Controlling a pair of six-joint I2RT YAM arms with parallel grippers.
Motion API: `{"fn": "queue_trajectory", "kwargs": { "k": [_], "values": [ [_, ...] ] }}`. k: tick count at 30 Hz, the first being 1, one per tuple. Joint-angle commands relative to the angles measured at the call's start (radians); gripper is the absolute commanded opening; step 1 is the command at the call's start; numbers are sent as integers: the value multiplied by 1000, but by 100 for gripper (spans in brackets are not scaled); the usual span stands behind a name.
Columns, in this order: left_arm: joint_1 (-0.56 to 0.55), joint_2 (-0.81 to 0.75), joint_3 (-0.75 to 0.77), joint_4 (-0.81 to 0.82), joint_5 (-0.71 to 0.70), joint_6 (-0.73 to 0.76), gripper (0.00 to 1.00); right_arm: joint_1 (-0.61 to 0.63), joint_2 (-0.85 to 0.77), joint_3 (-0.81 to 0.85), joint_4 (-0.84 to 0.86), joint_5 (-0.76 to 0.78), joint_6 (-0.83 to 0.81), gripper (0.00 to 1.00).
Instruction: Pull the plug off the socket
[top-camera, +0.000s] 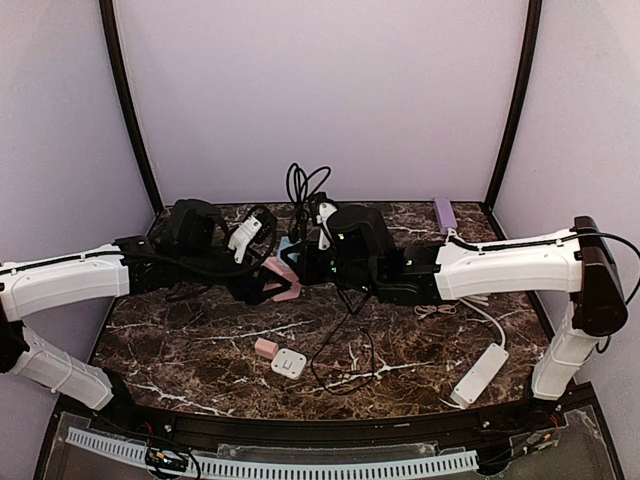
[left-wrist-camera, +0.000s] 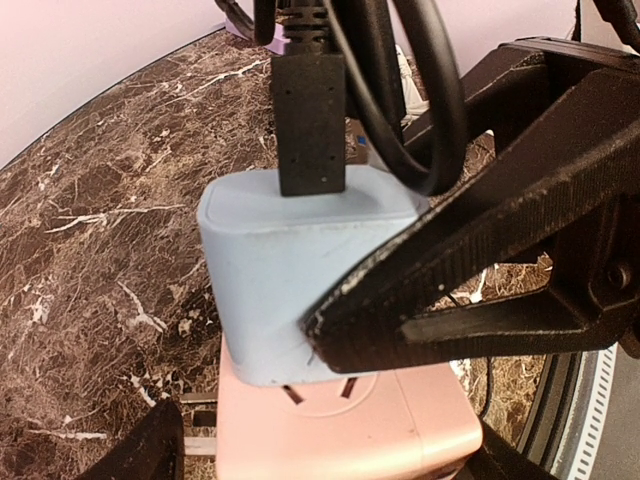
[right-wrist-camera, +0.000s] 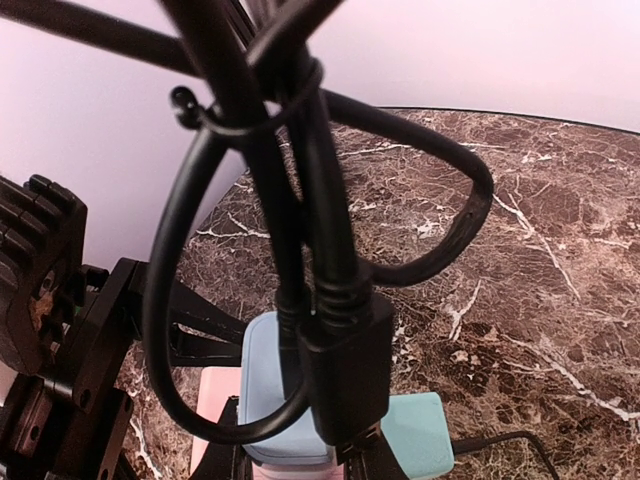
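Pink socket (left-wrist-camera: 350, 430): smooth matt plastic. The blue plug (left-wrist-camera: 290, 270) looks the same, faintly scuffed. Black cable (right-wrist-camera: 165, 300) is glossy and rubbery. Black finger (left-wrist-camera: 500, 230) is grainy, rough plastic. Tabletop (left-wrist-camera: 90, 250) is polished brown marble-look.

The table (top-camera: 200, 340) was dark brown marble veined with white, and the walls (top-camera: 320, 90) around it were pale lilac. The socket (left-wrist-camera: 350, 430) was soft pink, the plug (left-wrist-camera: 280, 290) light blue, and the cable (left-wrist-camera: 310, 120) black. The left arm (top-camera: 60, 280) and the right arm (top-camera: 500, 265) were white, turning black near the table's middle. At five o'clock on the table the power strip (top-camera: 480, 373) was white. Near six o'clock the small flat block (top-camera: 265, 347) was pink and the adapter (top-camera: 289, 363) white. At one o'clock the far block (top-camera: 444, 212) was purple. In the right wrist view, a teal piece (right-wrist-camera: 415, 435) showed at the plug's three o'clock.
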Motion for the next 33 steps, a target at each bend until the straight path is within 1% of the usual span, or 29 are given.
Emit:
{"fn": "queue_trajectory", "kwargs": {
  "k": [1, 4, 5, 10, 12, 14, 16, 17, 18, 19, 20, 21, 23, 24, 26, 27, 28, 31, 33],
  "values": [
    [0, -5, 11, -23, 10, 5, 53, 4, -45, 11, 106, 7, -4, 0],
    [0, -7, 11, -23, 6, 7, 42, 5, -38, 16, 92, 6, -1, 0],
    [0, -10, 9, -19, 6, 8, 40, 4, -37, 17, 87, 8, 1, 0],
    [0, -27, -6, 4, 21, 13, 25, 3, -32, 21, 69, 10, 21, 0],
    [1, -34, -12, 11, 29, 13, 23, 3, -30, 26, 67, 9, 27, 0],
    [0, -37, -15, 15, 38, 13, 24, 3, -27, 31, 61, 7, 29, 0],
    [0, -37, -13, 15, 42, 11, 28, 3, -26, 34, 56, 11, 31, 0],
    [1, -37, -13, 16, 43, 7, 37, 1, -26, 33, 52, 14, 30, 0],
    [0, -39, -13, 17, 45, 5, 42, -1, -25, 30, 49, 16, 33, 0],
    [0, -41, -13, 20, 46, 0, 58, -3, -27, 26, 45, 16, 37, 0],
    [0, -43, -14, 22, 46, -3, 66, -9, -29, 21, 44, 11, 42, 0],
    [1, -44, -14, 22, 49, -7, 79, -13, -32, 16, 39, 9, 45, 0],
    [15, -53, -12, 23, 60, -16, 87, -26, -44, 0, 27, 12, 50, 0],
    [23, -65, -15, 31, 65, -21, 88, -32, -57, -14, 21, 18, 54, 0],
    [62, -87, -29, 66, 124, -61, 89, -48, -81, -44, 11, 26, 66, 0],
    [96, -94, -34, 81, 147, -73, 89, -56, -91, -57, 4, 28, 72, 0],
    [128, -105, -48, 117, 189, -97, 86, -63, -100, -66, -1, 33, 78, 0],
    [160, -108, -52, 135, 243, -116, 83, -68, -114, -74, -14, 47, 78, 0],
    [163, -94, -49, 136, 274, -118, 85, -68, -116, -70, -16, 46, 76, 0]
  ]
}}
